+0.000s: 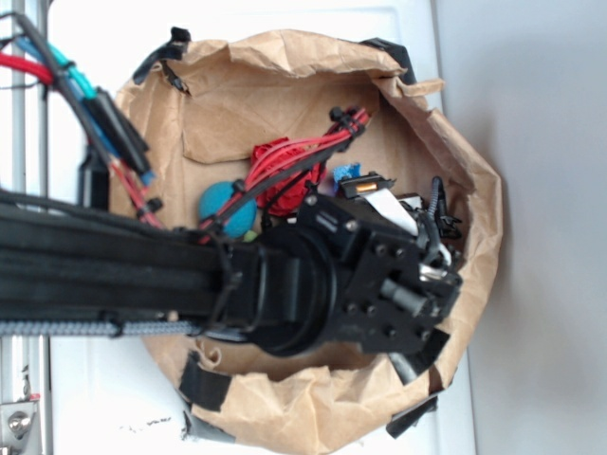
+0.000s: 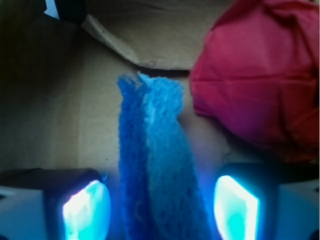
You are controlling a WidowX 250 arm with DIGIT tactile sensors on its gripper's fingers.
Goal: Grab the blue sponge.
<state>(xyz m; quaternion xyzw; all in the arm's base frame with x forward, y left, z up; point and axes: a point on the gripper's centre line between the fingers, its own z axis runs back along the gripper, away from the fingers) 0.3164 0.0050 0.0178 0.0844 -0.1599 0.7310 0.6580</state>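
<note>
In the wrist view the blue sponge [image 2: 155, 150] stands on its narrow edge on the brown paper floor, a bright blue foam block with a paler face. It runs from the middle of the frame down between my fingers. My gripper [image 2: 160, 210] is open and straddles the sponge's near end. The glowing left pad [image 2: 87, 210] and right pad [image 2: 236, 207] each stand a little apart from the foam. In the exterior view my arm's black wrist [image 1: 379, 275] hangs over the bag and hides the fingers and most of the sponge.
A brown paper bag [image 1: 474, 171] lines the bin, its crumpled walls close around the arm. A red soft thing [image 2: 260, 75] lies just right of the sponge. A teal ball [image 1: 220, 204] sits at the left of the bag. Red and black cables [image 1: 303, 152] cross above.
</note>
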